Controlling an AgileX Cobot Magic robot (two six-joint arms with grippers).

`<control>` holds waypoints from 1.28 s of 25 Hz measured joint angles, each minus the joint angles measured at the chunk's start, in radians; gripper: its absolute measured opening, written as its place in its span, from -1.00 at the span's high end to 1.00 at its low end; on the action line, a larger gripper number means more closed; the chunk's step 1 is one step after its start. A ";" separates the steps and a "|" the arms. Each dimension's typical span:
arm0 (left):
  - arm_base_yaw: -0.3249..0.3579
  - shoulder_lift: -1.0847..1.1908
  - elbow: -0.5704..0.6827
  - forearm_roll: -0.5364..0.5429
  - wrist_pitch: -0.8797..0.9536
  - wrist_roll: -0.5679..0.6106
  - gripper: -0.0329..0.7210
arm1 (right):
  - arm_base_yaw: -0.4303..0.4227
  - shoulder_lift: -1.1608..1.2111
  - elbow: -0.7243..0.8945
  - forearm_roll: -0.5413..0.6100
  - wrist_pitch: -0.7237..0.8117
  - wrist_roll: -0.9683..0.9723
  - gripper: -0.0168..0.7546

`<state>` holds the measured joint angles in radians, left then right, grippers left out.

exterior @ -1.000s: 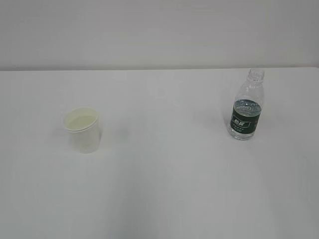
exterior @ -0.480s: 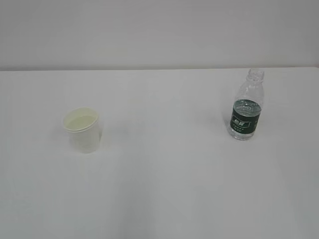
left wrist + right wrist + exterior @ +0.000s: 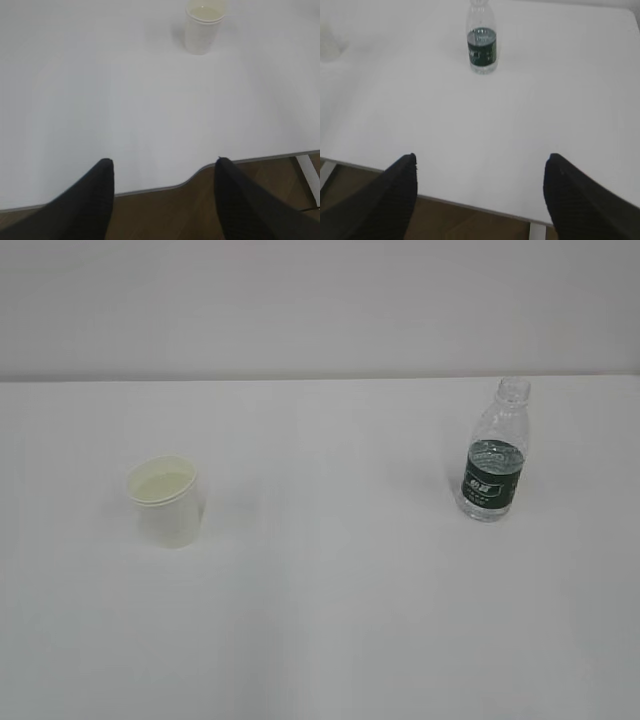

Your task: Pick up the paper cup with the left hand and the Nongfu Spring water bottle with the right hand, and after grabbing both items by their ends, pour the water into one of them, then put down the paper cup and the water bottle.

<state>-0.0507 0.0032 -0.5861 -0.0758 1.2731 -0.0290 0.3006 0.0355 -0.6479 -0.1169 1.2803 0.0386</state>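
Nearest in each wrist view, the two black fingers of each tool fill the bottom of the frame, hanging over the near edge of the white table (image 3: 330, 640) where brown floor shows beneath; the left hand's tool (image 3: 162, 167) has its fingers set moderately apart with nothing between them, and the right hand's tool (image 3: 480, 162) stands spread wider still, likewise gripping nothing. Neither tool shows in the exterior view. Further in, well apart from both tools, the paper cup (image 3: 167, 502) stands upright on the left part of the table, a small white cup with a rolled rim; its inside looks pale cream-yellow, and whether liquid lies in it cannot be told from these views. From the left wrist the same cup (image 3: 203, 27) sits at the far top of the frame, right of the middle, its rim partly cut off by the picture's edge. Across the table on the right, a little farther back than the cup, the Nongfu Spring water bottle (image 3: 494, 452) stands upright, clear and ribbed, with a dark green label band bearing white marks and a narrow open neck without a cap; the water (image 3: 488, 505) appears as clear liquid low in the bottle, around and below the label. From the right wrist the bottle (image 3: 482, 42) stands far ahead, just left of centre, with its top running to the upper edge
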 joint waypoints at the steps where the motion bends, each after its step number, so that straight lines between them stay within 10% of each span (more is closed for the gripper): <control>1: 0.000 0.000 0.000 0.000 0.000 0.000 -0.28 | 0.000 -0.002 0.019 0.000 0.000 0.000 -0.57; 32: 0.000 0.000 0.053 0.035 -0.159 0.002 -0.23 | 0.000 -0.020 0.152 -0.008 -0.131 0.042 -0.57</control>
<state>-0.0507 0.0032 -0.5328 -0.0413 1.1143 -0.0273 0.3006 0.0152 -0.4963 -0.1247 1.1493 0.0803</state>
